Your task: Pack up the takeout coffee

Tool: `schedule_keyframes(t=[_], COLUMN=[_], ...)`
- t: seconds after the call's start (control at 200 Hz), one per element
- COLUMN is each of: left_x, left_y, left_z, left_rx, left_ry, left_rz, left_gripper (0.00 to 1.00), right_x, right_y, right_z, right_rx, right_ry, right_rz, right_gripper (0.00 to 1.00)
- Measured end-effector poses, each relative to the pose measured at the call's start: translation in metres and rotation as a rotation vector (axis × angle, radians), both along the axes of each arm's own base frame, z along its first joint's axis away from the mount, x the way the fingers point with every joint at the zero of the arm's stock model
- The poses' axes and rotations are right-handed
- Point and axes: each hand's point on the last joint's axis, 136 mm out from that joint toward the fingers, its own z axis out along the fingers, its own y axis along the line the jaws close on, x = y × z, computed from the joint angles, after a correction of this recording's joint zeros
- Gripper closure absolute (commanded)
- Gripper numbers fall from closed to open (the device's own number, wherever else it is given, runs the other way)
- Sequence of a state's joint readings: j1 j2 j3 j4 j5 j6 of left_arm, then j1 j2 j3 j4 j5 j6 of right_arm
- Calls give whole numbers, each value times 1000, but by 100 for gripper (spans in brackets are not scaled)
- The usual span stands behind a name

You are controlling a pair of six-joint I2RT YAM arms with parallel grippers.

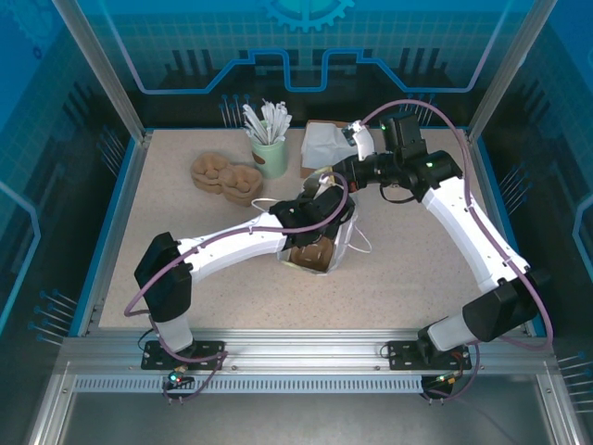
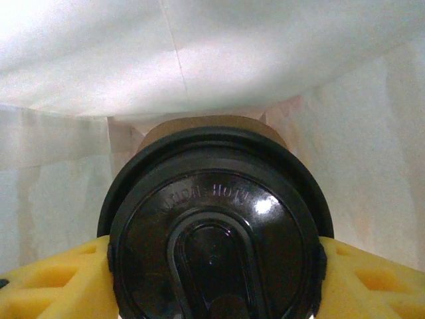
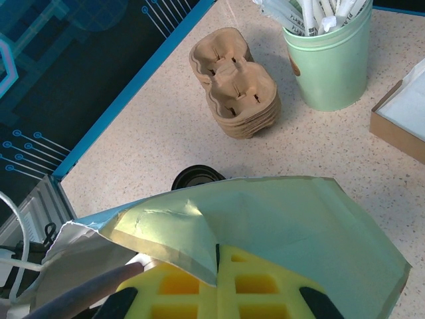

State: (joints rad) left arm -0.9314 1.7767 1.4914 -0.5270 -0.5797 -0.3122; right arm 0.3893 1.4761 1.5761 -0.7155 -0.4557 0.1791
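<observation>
- The coffee cup (image 2: 212, 232) sits inside the white paper bag (image 1: 341, 243) at mid-table, its black lid facing the wrist camera.
- The left gripper (image 2: 212, 292) is inside the bag, its yellow fingers (image 2: 53, 286) clamped on both sides of the cup.
- The right gripper (image 3: 217, 282) has its fingers pressed together, pinching the bag's edge.
- Far left lie stacked cardboard carriers (image 1: 227, 176), with a green cup (image 1: 270, 156) just to their right.

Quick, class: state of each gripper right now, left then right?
Left gripper: closed on the takeout coffee.
Right gripper: closed on the edge of the paper bag.
</observation>
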Motion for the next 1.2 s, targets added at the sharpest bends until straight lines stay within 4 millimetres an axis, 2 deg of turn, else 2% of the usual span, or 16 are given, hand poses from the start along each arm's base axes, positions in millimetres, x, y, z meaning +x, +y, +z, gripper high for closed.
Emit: schedule_keyframes(t=[0.115, 0.28, 0.49, 0.605, 0.875, 1.056, 1.201], left_x=[1, -2, -10, -11, -3, 6, 11], left_y=[2, 2, 5, 6, 6, 2, 1], left_z=[-2, -10, -34, -39, -40, -44, -45], left_rx=[-8, -13, 14, 11, -14, -19, -27], left_ry=[18, 64, 167, 204, 277, 333, 365], left_rz=[0, -12, -14, -4, 31, 52, 58], left_gripper=[39, 38, 38, 39, 39, 39, 39], right_x=[2, 5, 21, 26, 30, 32, 28], right_y=[1, 1, -9, -16, -28, -36, -58], right_z=[-3, -3, 33, 48, 72, 69, 64], right_rx=[4, 12, 54, 67, 86, 68, 53], right_ry=[14, 29, -24, -51, -95, -94, -88], right_rz=[0, -2, -43, -66, -99, -136, -211], right_gripper=[91, 72, 54, 50, 49, 49, 49])
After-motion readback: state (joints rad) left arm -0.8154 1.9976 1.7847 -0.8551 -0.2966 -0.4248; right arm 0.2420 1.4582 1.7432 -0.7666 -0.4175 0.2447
